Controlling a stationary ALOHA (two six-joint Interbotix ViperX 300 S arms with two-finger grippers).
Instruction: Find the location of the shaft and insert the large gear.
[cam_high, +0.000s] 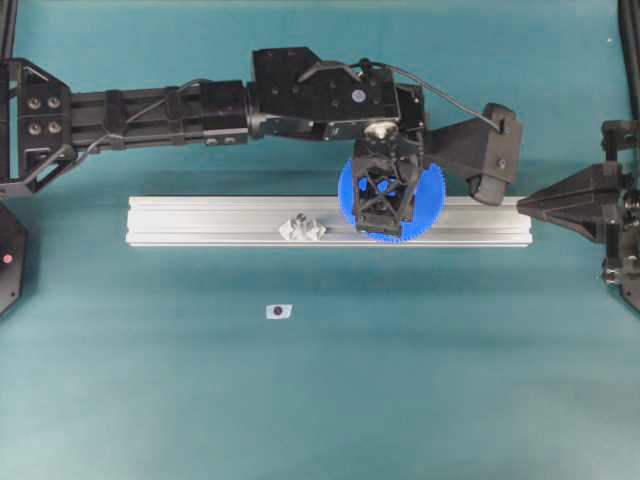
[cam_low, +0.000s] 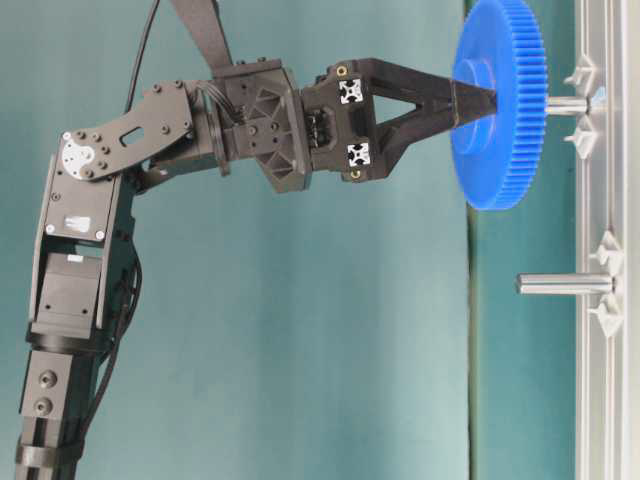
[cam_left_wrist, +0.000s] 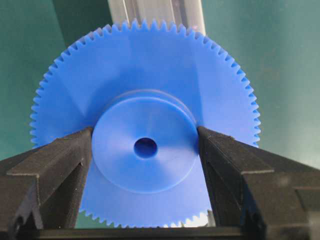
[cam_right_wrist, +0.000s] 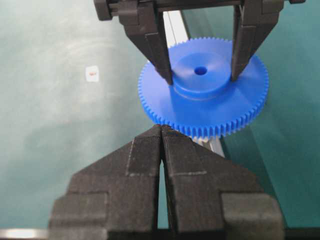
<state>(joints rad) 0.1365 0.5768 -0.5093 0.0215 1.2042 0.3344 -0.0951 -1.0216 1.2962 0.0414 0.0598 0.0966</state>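
Observation:
My left gripper (cam_high: 385, 195) is shut on the raised hub of the large gear (cam_high: 432, 205), a bright-blue toothed wheel, and holds it flat above the right part of the aluminium rail (cam_high: 200, 220). In the left wrist view its fingers (cam_left_wrist: 65, 155) press both sides of the hub round the empty centre hole. The shaft (cam_low: 566, 104) shows only in the table-level view, as a silvery pin between the gear's underside and the rail, in line with the hub. I cannot tell whether its tip is in the hole. My right gripper (cam_high: 520, 205) is shut and empty by the rail's right end.
A second, similar pin with a dark top (cam_high: 299, 219) stands on clear base pieces near the rail's middle, left of the gear; it also shows in the table-level view (cam_low: 565, 284). A small white tag (cam_high: 279, 311) lies on the green table in front of the rail.

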